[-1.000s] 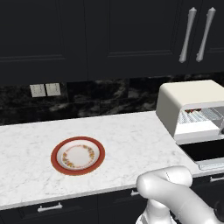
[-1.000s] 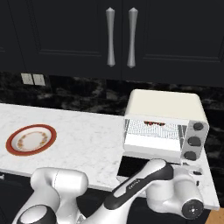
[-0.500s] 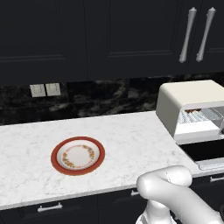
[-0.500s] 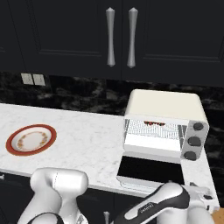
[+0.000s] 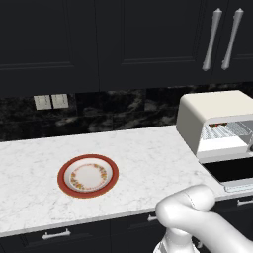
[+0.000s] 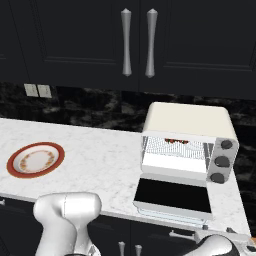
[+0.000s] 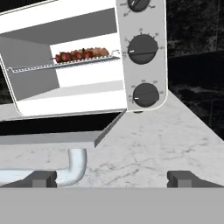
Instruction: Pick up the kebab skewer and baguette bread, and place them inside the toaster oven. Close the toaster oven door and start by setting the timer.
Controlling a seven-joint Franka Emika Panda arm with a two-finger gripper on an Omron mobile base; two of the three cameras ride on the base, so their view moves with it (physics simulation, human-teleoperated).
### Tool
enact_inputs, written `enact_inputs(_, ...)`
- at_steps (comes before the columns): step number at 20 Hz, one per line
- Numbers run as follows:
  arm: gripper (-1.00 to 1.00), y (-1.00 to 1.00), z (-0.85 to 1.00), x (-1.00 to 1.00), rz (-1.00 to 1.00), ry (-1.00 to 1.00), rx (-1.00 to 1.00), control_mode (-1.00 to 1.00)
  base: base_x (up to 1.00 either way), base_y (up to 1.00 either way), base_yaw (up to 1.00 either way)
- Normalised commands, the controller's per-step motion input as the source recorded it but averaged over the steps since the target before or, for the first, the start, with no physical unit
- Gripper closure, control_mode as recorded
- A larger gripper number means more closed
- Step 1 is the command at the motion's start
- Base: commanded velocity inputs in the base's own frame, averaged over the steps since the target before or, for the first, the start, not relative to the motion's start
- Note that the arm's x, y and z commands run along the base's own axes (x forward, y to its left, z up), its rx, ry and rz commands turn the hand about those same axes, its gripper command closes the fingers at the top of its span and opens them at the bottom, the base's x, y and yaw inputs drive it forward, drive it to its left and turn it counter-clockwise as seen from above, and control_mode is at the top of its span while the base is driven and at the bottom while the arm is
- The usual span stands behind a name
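The cream-white toaster oven (image 6: 187, 120) (image 5: 212, 111) (image 7: 65, 26) stands at the counter's right end. Its dark glass door (image 6: 172, 196) (image 7: 52, 139) lies folded down flat, with the silver handle (image 7: 75, 168) at its front edge. The kebab skewer (image 7: 78, 55) (image 6: 172, 141), red and dark chunks, lies on the wire rack inside. A golden-brown bit behind its right end may be the baguette bread; I cannot tell. My gripper (image 7: 113, 179) is open and empty, low in front of the door, its left fingertip (image 7: 41, 178) beside the handle.
A red-rimmed plate (image 5: 88, 176) (image 6: 35, 159) sits bare on the white marble counter, left of the oven. Three dark knobs (image 7: 142, 50) (image 6: 222, 161) run down the oven's right side. Black cabinets with silver handles (image 6: 137, 42) hang above.
In the right base view the hand has sunk from beside the open door down to the lower right corner. Oven, door and plate have not moved.
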Motion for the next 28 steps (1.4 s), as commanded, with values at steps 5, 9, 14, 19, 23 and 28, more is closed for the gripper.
enact_inputs(5,-1.0,-0.07,-0.29,0.0,0.04,0.0,0.01,-1.0,0.0,0.0,0.0)
enact_inputs(9,-1.0,-0.03,-0.15,0.02,0.03,0.0,0.0,-1.0,0.0,0.0,0.0)
enact_inputs(14,-1.0,0.0,-0.01,0.1,0.0,0.0,0.02,-1.0,0.0,0.0,0.0)
enact_inputs(19,-1.0,0.0,0.0,0.16,0.0,0.0,0.01,-1.0,0.0,0.0,0.0)
enact_inputs(23,-1.0,0.0,0.0,0.22,0.0,0.0,0.0,-1.0,0.0,0.0,0.0)
enact_inputs(28,-1.0,0.07,0.0,0.15,0.0,0.0,0.0,-1.0,0.0,0.0,0.0)
